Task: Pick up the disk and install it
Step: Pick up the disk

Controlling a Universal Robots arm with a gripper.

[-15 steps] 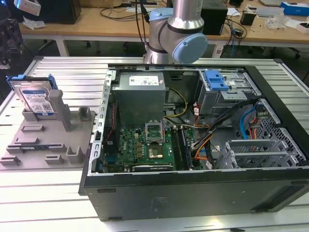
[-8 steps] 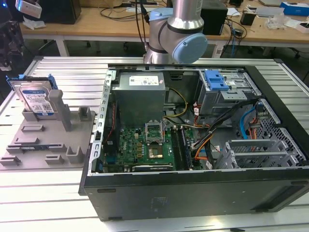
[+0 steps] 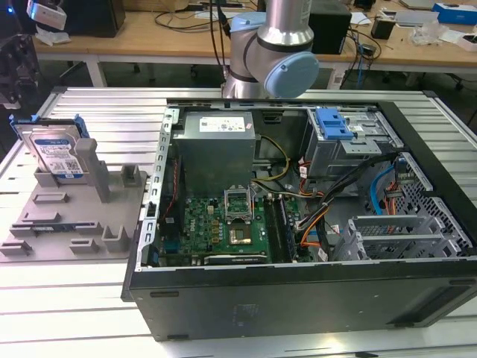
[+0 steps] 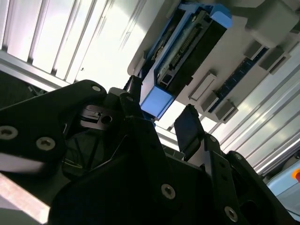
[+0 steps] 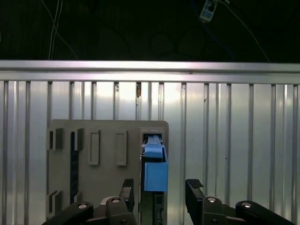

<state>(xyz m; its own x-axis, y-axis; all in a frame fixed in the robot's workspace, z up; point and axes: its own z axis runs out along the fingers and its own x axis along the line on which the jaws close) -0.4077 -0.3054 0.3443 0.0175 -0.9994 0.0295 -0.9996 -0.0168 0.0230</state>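
Your gripper (image 5: 160, 188) hangs with fingers spread over the disk (image 5: 154, 171), which stands on edge in the grey holder (image 3: 67, 216). Its blue-and-white label (image 3: 61, 158) is too small to read. Ribbed aluminium table (image 3: 74, 298) underneath, open PC case (image 3: 298, 306) beside it, wooden desks (image 3: 149, 37) behind.

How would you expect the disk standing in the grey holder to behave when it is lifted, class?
Probably stiff, and heavy for its size: the disk looks like a metal slab in a blue frame. It stands on edge in the grey holder, so a sideways nudge from the open gripper might tip it.
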